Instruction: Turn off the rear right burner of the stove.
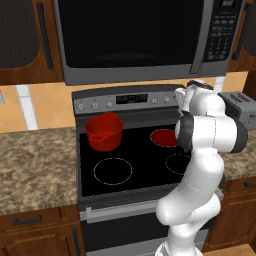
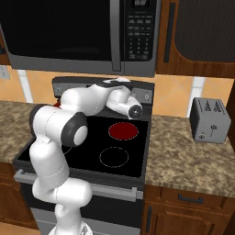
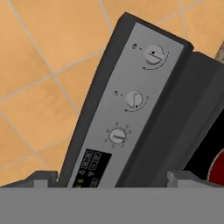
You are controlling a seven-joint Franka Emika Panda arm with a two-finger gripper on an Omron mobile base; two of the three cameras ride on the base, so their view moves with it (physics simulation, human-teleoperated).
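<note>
Glowing solid red, the rear right burner, a round zone of black cooktop glass, shows that the task is not yet done. It lies on the black glass-top stove, just in front of the right end of the grey control panel at the stove's back. The two-finger gripper of the white arm hangs at that right end of the panel, above and behind the burner. In the hand view three small round grey knobs sit ahead of the gripper, all apart from its tips (which knob governs this burner cannot be told). Only the fingertips show, set wide, so the claw reads as apart and empty. A red pot with a handle stands left of the burner. Remaining, by this judgement: closing on the correct knob and turning it until the glow goes out.
</note>
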